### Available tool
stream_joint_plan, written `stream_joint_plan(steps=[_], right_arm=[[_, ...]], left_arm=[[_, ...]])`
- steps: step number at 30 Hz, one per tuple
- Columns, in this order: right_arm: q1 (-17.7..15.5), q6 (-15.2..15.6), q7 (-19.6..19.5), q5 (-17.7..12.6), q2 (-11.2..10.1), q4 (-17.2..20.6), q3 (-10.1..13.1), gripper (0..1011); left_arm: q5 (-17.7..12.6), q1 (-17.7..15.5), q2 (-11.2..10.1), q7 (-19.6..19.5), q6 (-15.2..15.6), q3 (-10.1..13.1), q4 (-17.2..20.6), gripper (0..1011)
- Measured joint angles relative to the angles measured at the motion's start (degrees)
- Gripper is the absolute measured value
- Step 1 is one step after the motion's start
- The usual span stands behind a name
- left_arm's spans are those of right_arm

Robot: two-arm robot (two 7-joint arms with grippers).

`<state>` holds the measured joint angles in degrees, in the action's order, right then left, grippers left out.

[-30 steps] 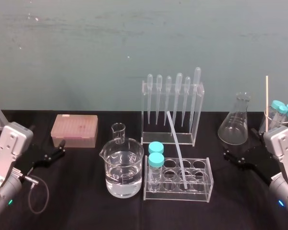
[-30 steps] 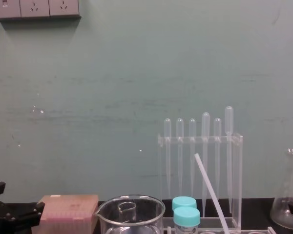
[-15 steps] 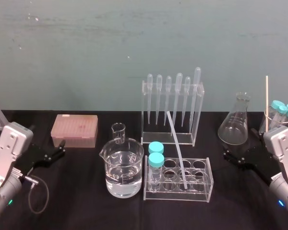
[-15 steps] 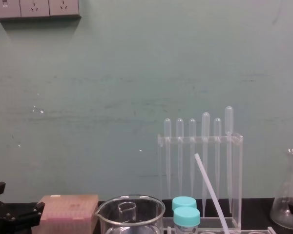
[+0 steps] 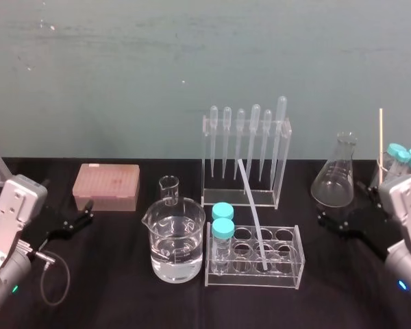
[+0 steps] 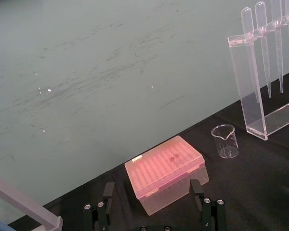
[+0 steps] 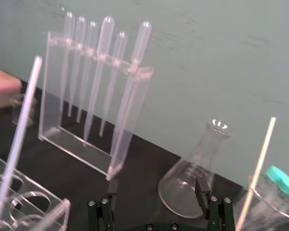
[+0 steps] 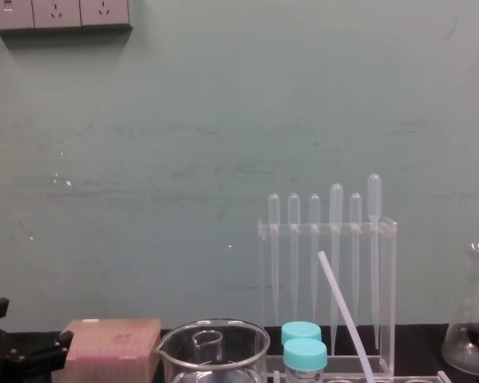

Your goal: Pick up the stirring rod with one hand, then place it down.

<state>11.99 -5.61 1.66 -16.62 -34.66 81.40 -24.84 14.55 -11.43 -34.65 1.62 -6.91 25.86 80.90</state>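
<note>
The stirring rod (image 5: 252, 209) is a thin translucent-white rod. It leans in a hole of the clear tube rack (image 5: 288, 274), its top tilted back toward the pipette rack; it also shows in the chest view (image 8: 343, 307) and the right wrist view (image 7: 19, 130). My right gripper (image 5: 342, 209) hovers low at the table's right, open and empty, in front of the conical flask and well to the right of the rod. Its jaws frame the flask in the right wrist view (image 7: 156, 192). My left gripper (image 5: 82, 214) rests open at the far left, facing the pink box (image 6: 152, 192).
A water-filled beaker (image 5: 175, 240) and a small beaker (image 5: 169, 188) stand left of the tube rack, which holds two blue-capped tubes (image 5: 222, 223). Behind are the pipette rack (image 5: 246, 157) and a pink tip box (image 5: 106, 186). A conical flask (image 5: 337, 175) and a wooden stick (image 5: 381, 144) stand at the right.
My right arm has drifted slightly to the right and back, its gripper still open. The rod and the left arm have not moved.
</note>
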Motion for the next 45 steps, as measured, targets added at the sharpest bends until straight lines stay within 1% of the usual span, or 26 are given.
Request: stream_joint_plan(steps=[2,3,5,6,10,11,13,14,16,17,19,20,22,23,25,26,27,32,33,36,40,45], right_arm=[[0.32,1.22,2.07,-2.37,0.26,0.68,0.85,1000],[0.74,2.77,4.71,-5.43,0.59,1.48,1.78,1002],[1.23,4.25,7.2,-8.25,0.99,2.55,2.64,1000],[1.75,5.85,9.75,-11.04,1.37,3.53,3.37,1000],[2.73,8.53,13.92,-15.07,2.07,5.35,4.31,1000],[3.29,10.06,15.61,-16.54,2.34,6.03,4.46,1000],[3.99,12.02,17.07,-17.79,2.66,6.7,4.46,1000],[4.68,14.29,18.1,-18.69,3.0,7.13,4.31,1000],[5.44,16.47,18.65,-19.21,3.4,7.29,3.97,1000],[6.34,18.6,18.87,-19.56,3.83,7.26,3.49,1000],[7.34,21.03,18.82,-19.82,4.29,6.95,2.88,1000],[8.29,22.82,18.57,-19.87,4.76,6.49,2.28,1000],[9.22,24.45,18.1,-19.85,5.28,5.87,1.68,1000],[10.19,25.68,17.81,-19.76,5.81,5.21,0.98,1000],[11.14,26.56,17.7,-19.44,6.32,4.38,0.23,1000],[12.13,27.25,17.6,-18.96,6.87,3.45,-0.53,1000],[12.13,27.25,17.6,-18.96,6.87,3.45,-0.53,1000],[15.25,28.92,17.64,-17.17,9.01,-0.67,-2.97,1000],[15.25,28.92,17.64,-17.17,9.01,-0.67,-2.97,1000],[16.57,29.66,17.6,-16.16,10.25,-3.06,-3.84,1000],[17.21,29.84,17.81,-15.6,11.05,-4.43,-4.16,1000],[17.76,29.66,18.5,-14.52,11.41,-5.26,-4.6,1000]], left_arm=[[0.0,0.0,0.0,0.0,0.0,0.0,0.0,1000],[0.0,0.0,0.0,0.0,0.0,0.0,0.0,1000],[0.0,0.0,0.0,0.0,0.0,0.0,0.0,1000],[0.0,0.0,0.0,0.0,0.0,0.0,0.0,1000],[0.0,0.0,0.0,0.0,0.0,0.0,0.0,1000],[0.0,0.0,0.0,0.0,0.0,0.0,0.0,1000],[0.0,0.0,0.0,0.0,0.0,0.0,0.0,1000],[0.0,0.0,0.0,0.0,0.0,0.0,0.0,1000],[0.0,0.0,0.0,0.0,0.0,0.0,0.0,1000],[0.0,0.0,0.0,0.0,0.0,0.0,0.0,1000],[0.0,0.0,0.0,0.0,0.0,0.0,0.0,1000],[0.0,0.0,0.0,0.0,0.0,0.0,0.0,1000],[0.0,0.0,0.0,0.0,0.0,0.0,0.0,1000],[0.0,0.0,0.0,0.0,0.0,0.0,0.0,1000],[0.0,0.0,0.0,0.0,0.0,0.0,0.0,1000],[0.0,0.0,0.0,0.0,0.0,0.0,0.0,1000],[0.0,0.0,0.0,0.0,0.0,0.0,0.0,1000],[0.0,0.0,0.0,0.0,0.0,0.0,0.0,1000],[0.0,0.0,0.0,0.0,0.0,0.0,0.0,1000],[0.0,0.0,0.0,0.0,0.0,0.0,0.0,1000],[0.0,0.0,0.0,0.0,0.0,0.0,0.0,1000],[0.0,0.0,0.0,0.0,0.0,0.0,0.0,1000]])
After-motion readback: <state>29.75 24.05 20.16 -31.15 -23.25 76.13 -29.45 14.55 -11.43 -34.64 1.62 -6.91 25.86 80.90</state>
